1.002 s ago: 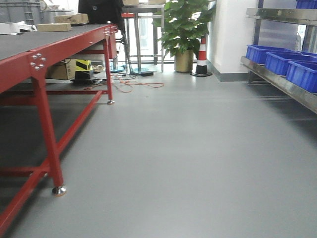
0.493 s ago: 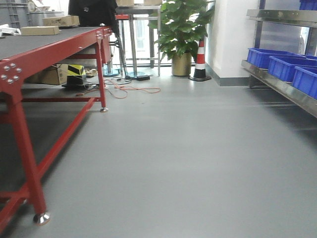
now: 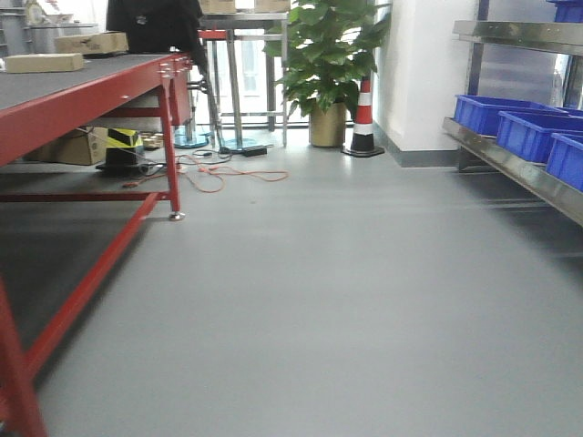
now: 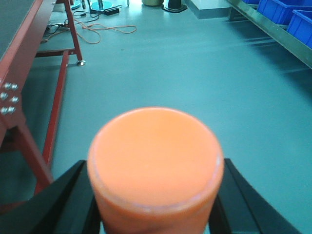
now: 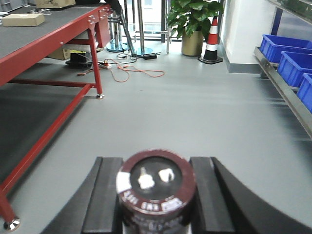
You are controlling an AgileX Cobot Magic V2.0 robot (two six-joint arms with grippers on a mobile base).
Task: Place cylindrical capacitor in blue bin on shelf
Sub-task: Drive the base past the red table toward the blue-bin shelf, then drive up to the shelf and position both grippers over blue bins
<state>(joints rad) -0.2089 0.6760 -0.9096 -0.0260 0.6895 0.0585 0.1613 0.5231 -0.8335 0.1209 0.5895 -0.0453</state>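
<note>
1. Far left, the red tabletop (image 3: 64, 86) runs along the aisle; its near leg (image 3: 20, 382) stands close by, so any turn of the base should swing away from it.
2. The left pincer (image 4: 155, 207) grips an orange cylinder (image 4: 156, 156) between its black fingers (image 4: 63, 204); this is not the task's part, so that arm is best kept tucked.
3. A loose orange cable (image 3: 228, 173) lies on the floor (image 3: 319, 291) far ahead; stop short of it.
4. The right pincer (image 5: 156, 207) is clamped around the cylindrical capacitor (image 5: 156, 183), upright, terminals up, above the floor; keep the wrist level.
5. On the right, the shelf (image 3: 524, 168) carries blue bins (image 3: 487, 111); the step looks like the carry; face the rail squarely, reach over a bin's rim, release low.
</note>
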